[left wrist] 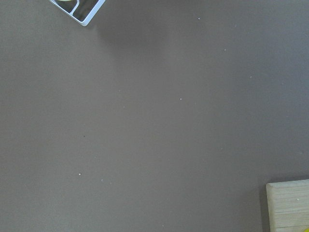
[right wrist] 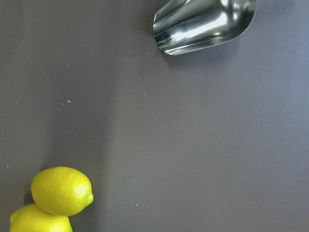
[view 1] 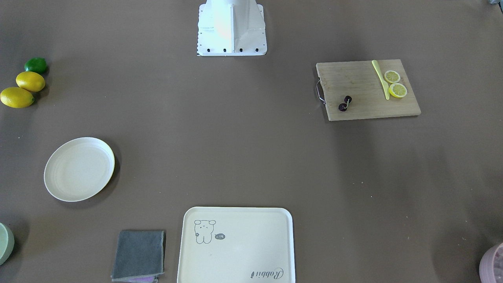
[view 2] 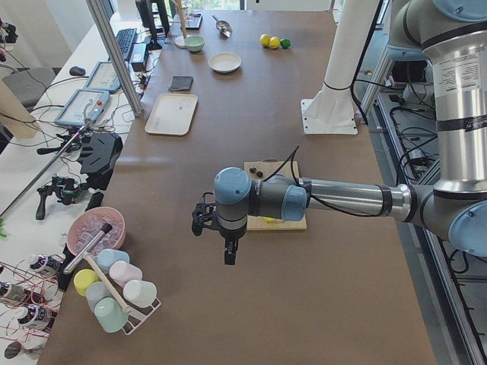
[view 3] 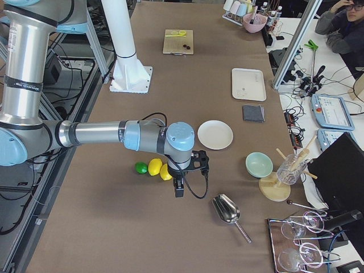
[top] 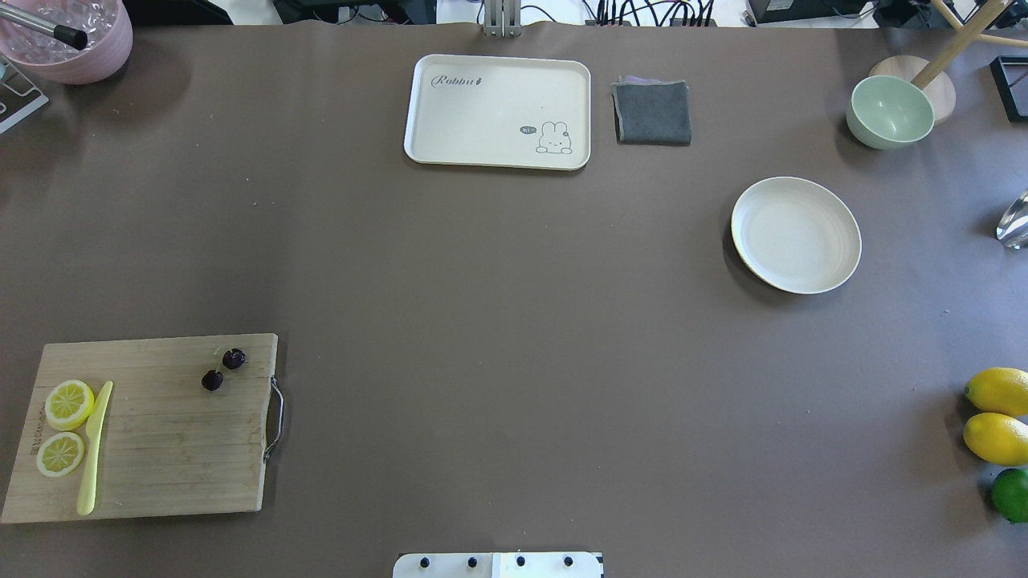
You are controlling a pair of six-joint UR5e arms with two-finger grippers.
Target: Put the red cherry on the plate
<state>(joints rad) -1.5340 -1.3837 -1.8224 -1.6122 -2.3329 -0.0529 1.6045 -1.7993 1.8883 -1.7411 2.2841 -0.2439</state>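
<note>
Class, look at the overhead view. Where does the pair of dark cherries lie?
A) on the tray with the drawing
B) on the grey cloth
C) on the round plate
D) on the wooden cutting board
D: the red cherry lies on the wooden cutting board, at the end with the metal handle and apart from the lemon slices; the plate holds nothing.

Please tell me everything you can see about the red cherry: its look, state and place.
The red cherry is a pair of tiny round fruits, dark maroon, almost black, joined by a thin pale stem. It lies on the wooden cutting board, near the end with the metal handle, well apart from the lemon slices and the yellow knife. Only the board touches it.
</note>
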